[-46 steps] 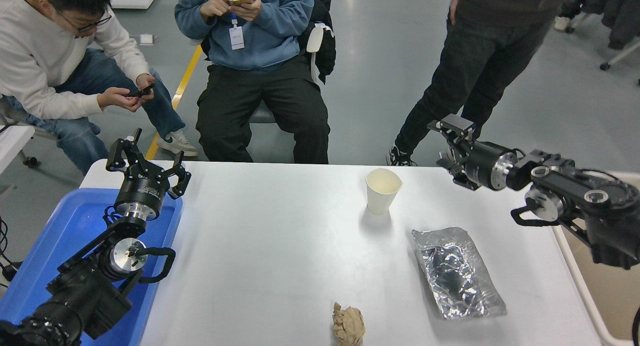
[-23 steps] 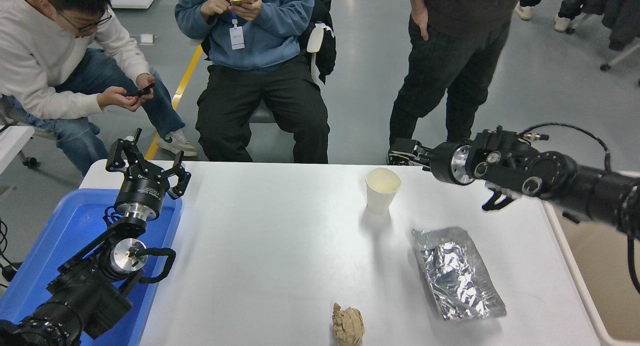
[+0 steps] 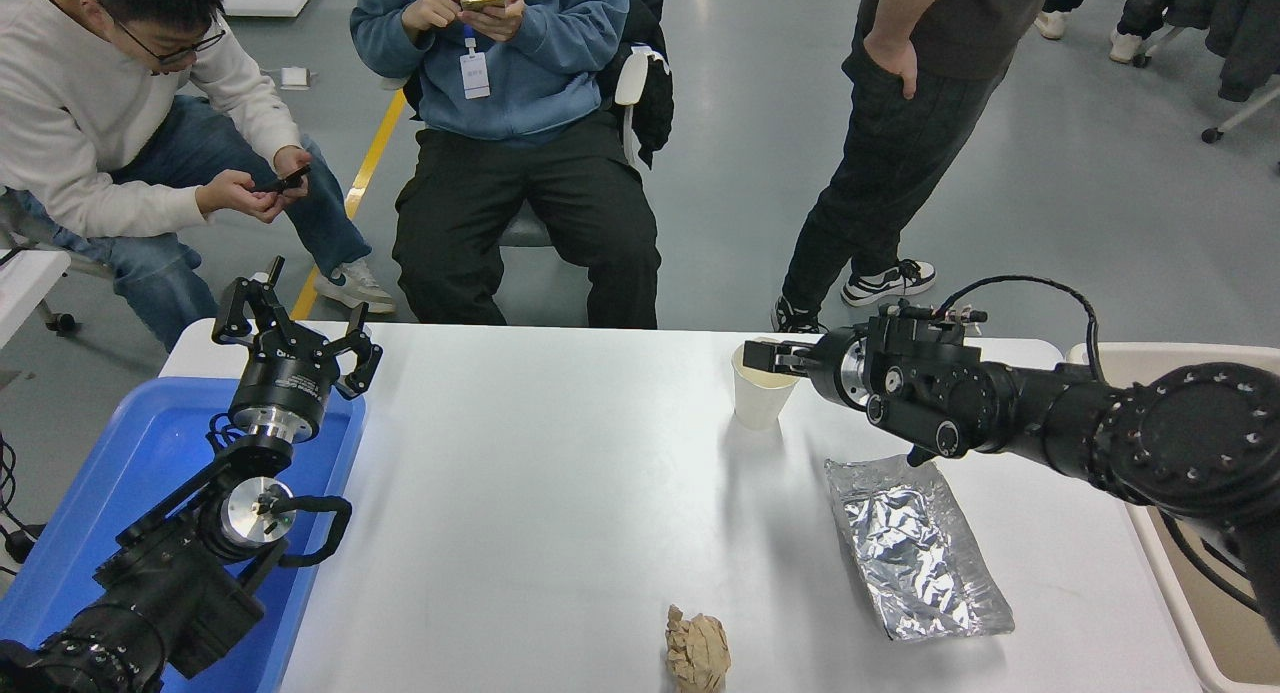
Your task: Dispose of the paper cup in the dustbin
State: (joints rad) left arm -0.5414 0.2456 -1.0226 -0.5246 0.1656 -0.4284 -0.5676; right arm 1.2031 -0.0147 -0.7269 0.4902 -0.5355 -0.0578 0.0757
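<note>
Beside the foil bag (image 3: 915,548), on its far left, the paper cup (image 3: 757,398) is seen upright in the head view. At the cup's rim the right gripper (image 3: 768,356) is reached in; its finger spread cannot be told. The cup is judged light, thin-walled and easily crushed, best pinched gently just under the rolled rim. The dustbin (image 3: 1105,353) is glimpsed well to the cup's right. The left gripper (image 3: 290,328), fingers spread, is parked over the blue tray (image 3: 120,473).

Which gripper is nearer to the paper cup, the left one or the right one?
The right. The right gripper is at the paper cup, over its rim from the right side. The left gripper is parked far to the left, above the blue tray.
</note>
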